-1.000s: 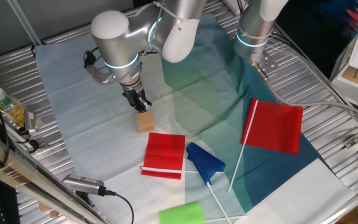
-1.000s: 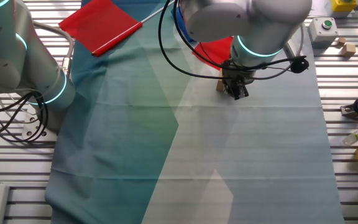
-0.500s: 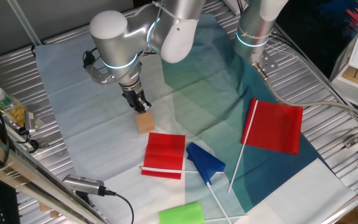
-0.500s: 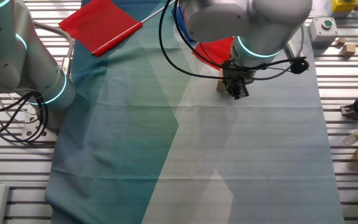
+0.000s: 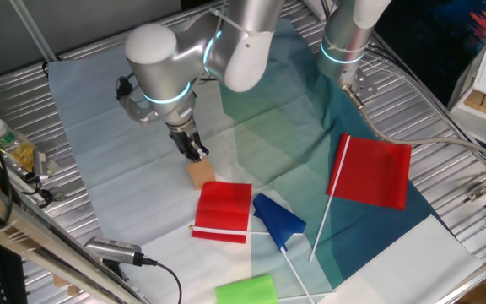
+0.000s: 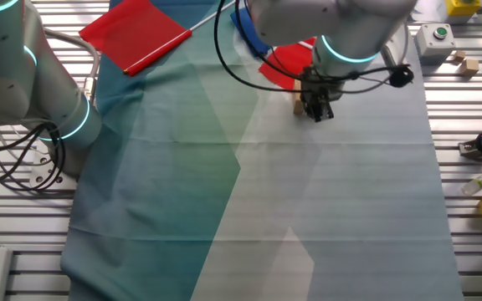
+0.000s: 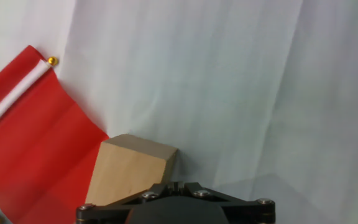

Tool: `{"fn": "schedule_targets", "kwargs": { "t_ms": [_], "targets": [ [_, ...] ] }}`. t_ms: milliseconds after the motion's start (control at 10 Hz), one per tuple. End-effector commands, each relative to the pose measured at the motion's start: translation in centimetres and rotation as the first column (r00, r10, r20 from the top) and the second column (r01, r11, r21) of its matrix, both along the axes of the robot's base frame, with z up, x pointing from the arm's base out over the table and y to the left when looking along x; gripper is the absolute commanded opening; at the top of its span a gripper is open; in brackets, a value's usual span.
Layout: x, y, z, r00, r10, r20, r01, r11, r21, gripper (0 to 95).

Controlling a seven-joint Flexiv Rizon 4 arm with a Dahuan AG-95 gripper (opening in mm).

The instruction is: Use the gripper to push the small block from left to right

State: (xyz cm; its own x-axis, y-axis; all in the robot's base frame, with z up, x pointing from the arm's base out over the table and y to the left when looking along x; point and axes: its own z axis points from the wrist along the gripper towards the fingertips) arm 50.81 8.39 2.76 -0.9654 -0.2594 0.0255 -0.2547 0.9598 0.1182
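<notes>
The small tan wooden block (image 5: 200, 173) lies on the pale cloth, its far side touching a folded red flag (image 5: 224, 210). My black gripper (image 5: 196, 152) is shut with nothing between the fingers, and its tip presses against the block's near side. In the other fixed view the gripper (image 6: 315, 111) hides most of the block (image 6: 297, 105). In the hand view the block (image 7: 129, 170) sits just ahead of the shut gripper (image 7: 175, 186), with the red flag (image 7: 36, 143) at its left.
A blue flag (image 5: 278, 221), a larger red flag (image 5: 375, 172) and a bright green piece (image 5: 246, 290) lie on the cloth. A second silver arm (image 5: 347, 38) stands at the back. Bottles (image 5: 7, 143) and cables (image 5: 125, 257) lie along the table's edge.
The gripper has moved toward the red flag and pushed the block with it, so the block now touches the flag's edge.
</notes>
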Motion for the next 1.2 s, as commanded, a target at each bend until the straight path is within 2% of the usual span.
{"fn": "schedule_targets", "kwargs": {
  "t_ms": [100, 700, 1200],
  "targets": [
    [-0.1, 0.4, 0.1, 1.0, -0.007, -0.001, 0.007, 1.0, -0.001, 0.0],
    [-0.6, 4.5, 0.3, 0.997, -0.072, -0.008, 0.072, 0.997, -0.014, 0.0],
    [-0.6, 5.0, 0.3, 0.997, -0.075, -0.011, 0.075, 0.997, -0.018, 0.0]
  ]
}}
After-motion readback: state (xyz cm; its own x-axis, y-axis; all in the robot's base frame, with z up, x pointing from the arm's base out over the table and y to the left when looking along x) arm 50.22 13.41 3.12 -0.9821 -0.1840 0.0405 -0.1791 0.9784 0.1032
